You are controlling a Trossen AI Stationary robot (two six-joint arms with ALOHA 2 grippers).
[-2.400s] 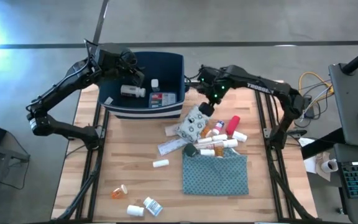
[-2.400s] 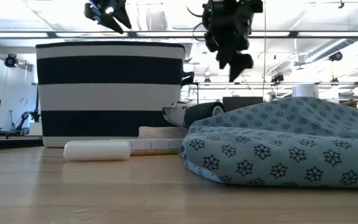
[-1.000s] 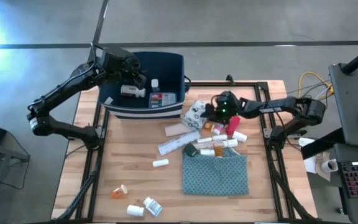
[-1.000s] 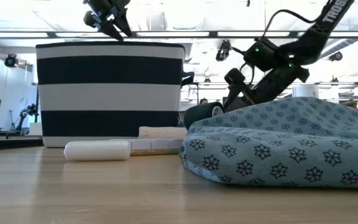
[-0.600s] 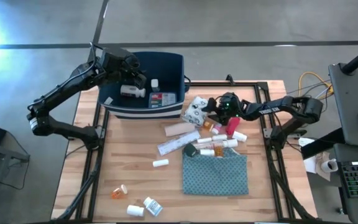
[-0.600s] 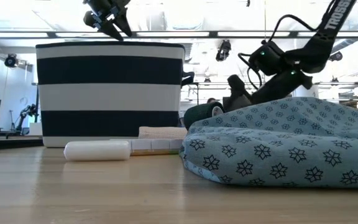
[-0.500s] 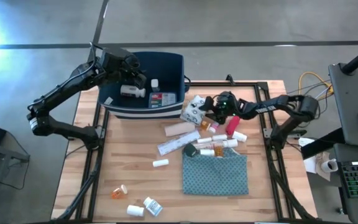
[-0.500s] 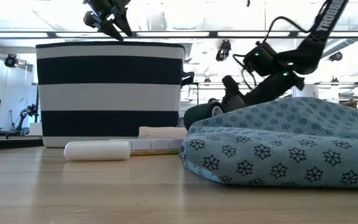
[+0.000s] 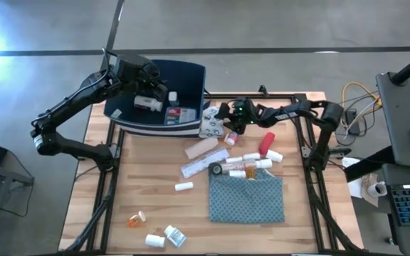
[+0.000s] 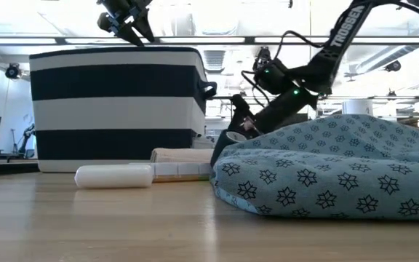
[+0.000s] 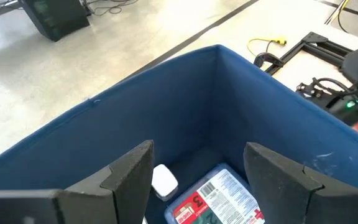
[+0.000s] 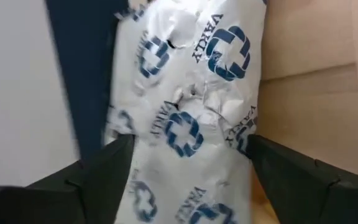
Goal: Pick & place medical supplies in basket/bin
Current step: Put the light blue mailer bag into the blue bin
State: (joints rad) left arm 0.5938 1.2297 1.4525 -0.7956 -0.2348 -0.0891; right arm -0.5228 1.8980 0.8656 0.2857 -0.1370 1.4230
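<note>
High view shows me the right gripper (image 9: 223, 122) low over the tabletop (image 9: 155, 192), its fingers spread on both sides of a white packet with blue crosses (image 9: 211, 122); I cannot tell if they really grasp it. The packet lies against the wall of the navy bin (image 9: 191, 75). My left gripper (image 9: 154, 91) hovers over the bin with fingers released and empty. Inside the bin I see a white bottle (image 9: 146, 103) and a red-and-white box (image 9: 184, 116). More supplies (image 9: 244, 165) lie near the teal cloth (image 9: 246, 199).
</note>
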